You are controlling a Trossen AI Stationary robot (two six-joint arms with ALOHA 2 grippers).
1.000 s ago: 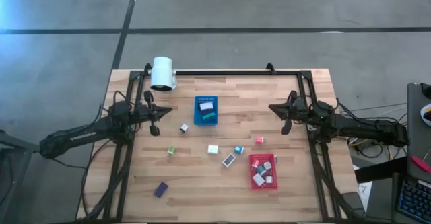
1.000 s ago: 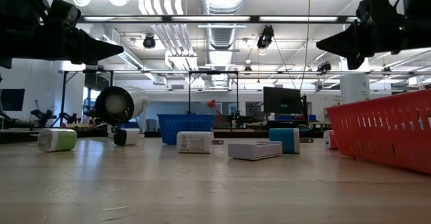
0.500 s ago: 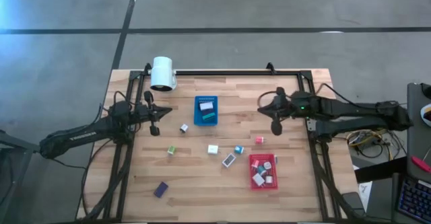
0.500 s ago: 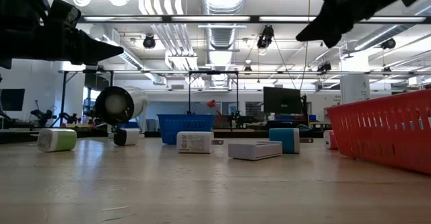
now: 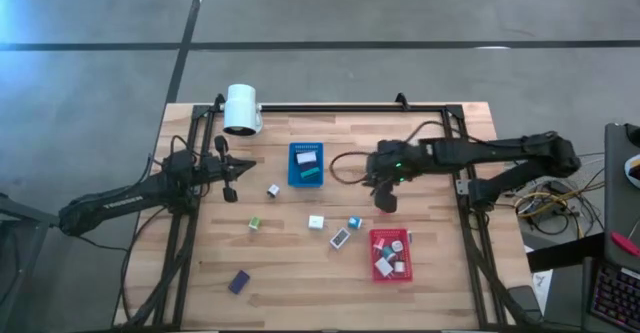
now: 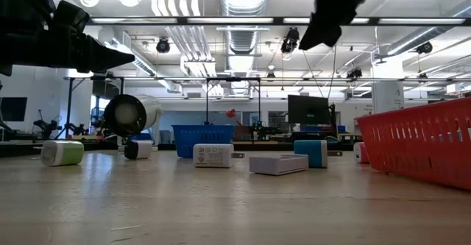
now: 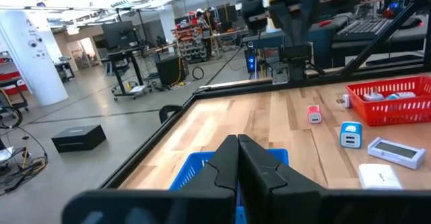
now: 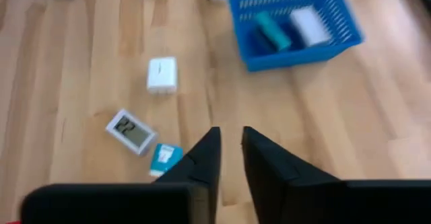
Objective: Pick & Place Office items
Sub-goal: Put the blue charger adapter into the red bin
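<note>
Small office items lie scattered on the wooden table: a white block, a green one, another white one, a teal one, a flat white piece and a purple one. A pink block lies near the red tray. My right gripper hangs above the table right of the middle, tilted downward, slightly open and holding nothing. My left gripper waits level at the left, shut and holding nothing.
The blue tray at the far middle holds a teal and a white piece. The red tray holds several pieces. A white lamp head sits at the far left edge. A black frame runs along the table's far and side edges.
My right gripper has swung out from the table's right edge toward the middle, rising as it went. It has tipped from level to pointing slantwise down at the table. My left arm and all the items have stayed where they were.
</note>
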